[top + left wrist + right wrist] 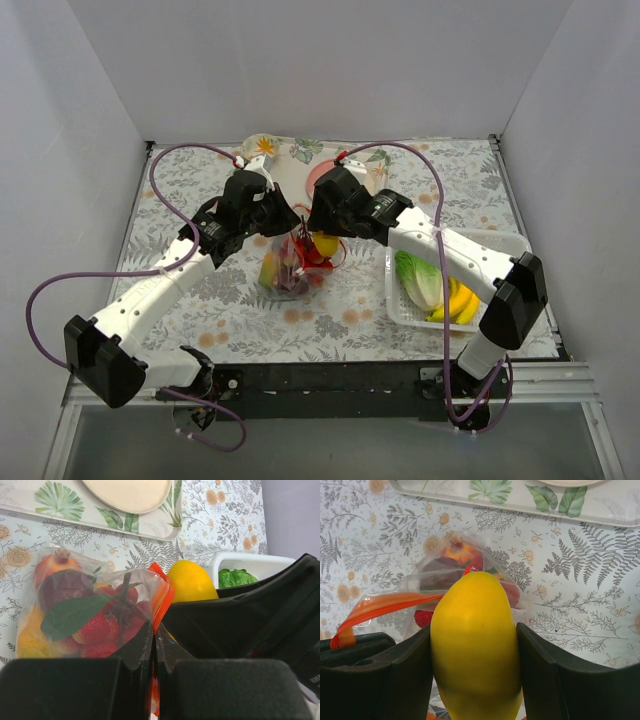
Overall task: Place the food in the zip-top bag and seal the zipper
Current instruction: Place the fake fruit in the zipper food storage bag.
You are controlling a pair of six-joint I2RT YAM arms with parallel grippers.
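Top external: floral cloth, white walls; left fingers pinch the zip-top bag, right fingers clamp yellow fruit.

Lab test cell: plain white walls, floral tablecloth.

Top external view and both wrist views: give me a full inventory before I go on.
zip-top bag: one, clear, table centre
zipper: one, red-orange, along the bag mouth
bagged fruits: several, red, orange and dark purple, inside the bag
yellow fruit: one, yellow, at the bag mouth, outside it
tray: one, white with green leaves, far table edge
plate: one, cream, on tray
basket: one, white, table right
lettuce: one, green, in basket
bananas: count unclear, yellow, in basket
left gripper: black, shut on bag mouth
right gripper: black, shut on yellow fruit
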